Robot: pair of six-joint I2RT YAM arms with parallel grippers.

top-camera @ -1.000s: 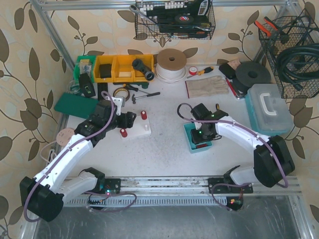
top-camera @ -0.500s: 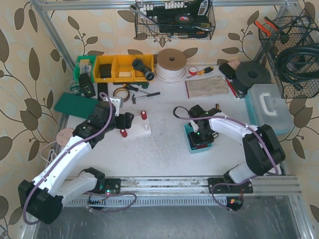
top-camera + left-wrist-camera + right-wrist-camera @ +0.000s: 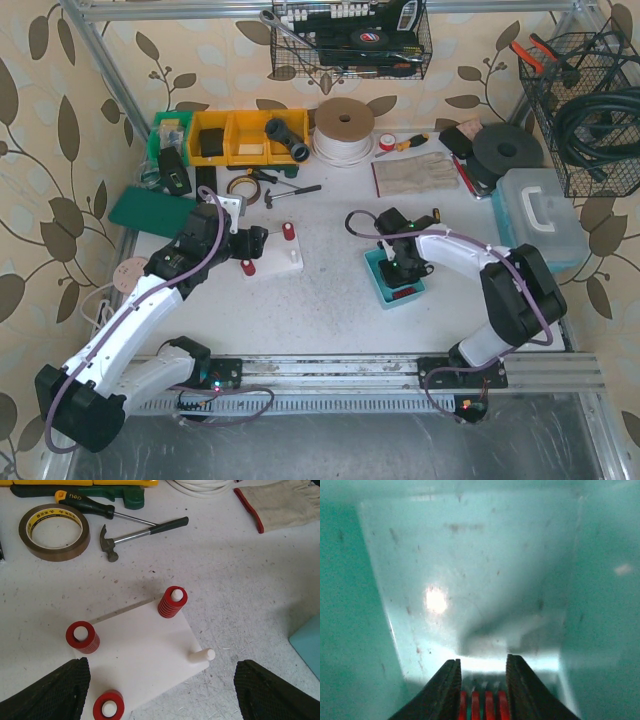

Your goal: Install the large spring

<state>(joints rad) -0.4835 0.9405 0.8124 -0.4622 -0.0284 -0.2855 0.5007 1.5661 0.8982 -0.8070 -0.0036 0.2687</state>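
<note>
left gripper spread wide above flat white board | three ribbed red coils on its pegs, one rounded peg bare | right gripper closing near ribbed red spring inside smooth teal bin

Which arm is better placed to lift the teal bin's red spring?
Right: the right gripper, in the teal plastic bin, is near the red coil spring; the left gripper hangs open over the white peg board.

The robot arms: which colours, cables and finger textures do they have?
The left arm and right arm have white shells, black joints and one purple cable each. The left fingers are black with mesh texture; the right fingers are black with ridged texture.
</note>
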